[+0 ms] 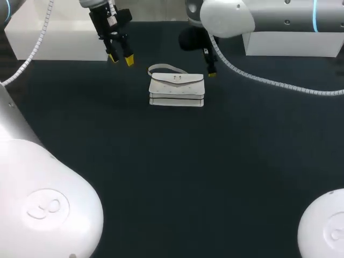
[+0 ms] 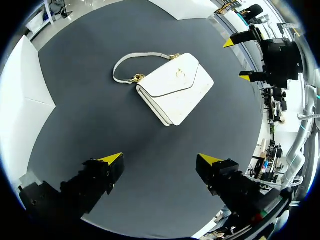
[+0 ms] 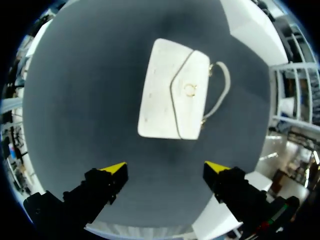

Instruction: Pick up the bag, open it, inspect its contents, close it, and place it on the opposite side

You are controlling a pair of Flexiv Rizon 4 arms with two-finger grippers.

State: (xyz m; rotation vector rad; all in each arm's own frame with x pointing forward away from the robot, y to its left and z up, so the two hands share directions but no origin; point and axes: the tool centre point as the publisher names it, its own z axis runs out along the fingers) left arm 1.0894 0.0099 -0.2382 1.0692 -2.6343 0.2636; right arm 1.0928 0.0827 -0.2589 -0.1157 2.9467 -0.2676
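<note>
The left gripper hangs above the far part of the bench, its two yellow-tipped fingers spread apart with only bare bench surface between them. The right gripper is likewise spread wide and holds nothing. In the head view it is mostly hidden behind its own arm, with a single yellow tip showing just beside the bag's far right corner.

The bench is a broad dark surface. The left arm comes in from the far left. The right arm comes in from the far right, trailing a white ribbed cable.

The bag is a white handbag lying flat on the far middle of the bench, between the two grippers and touching neither. It rests on its back with its front face up. The left gripper is off to its left, clear of it, and the right gripper is closer on its right. In each wrist view the bag lies ahead of the fingers, on the bench.

The pointed flap is folded down over the front, so the bag is closed. A white strap loops out from the bag's top edge and lies on the bench on the far side, joined to the bag by small gold links. A small gold clasp sits near the flap's tip.
</note>
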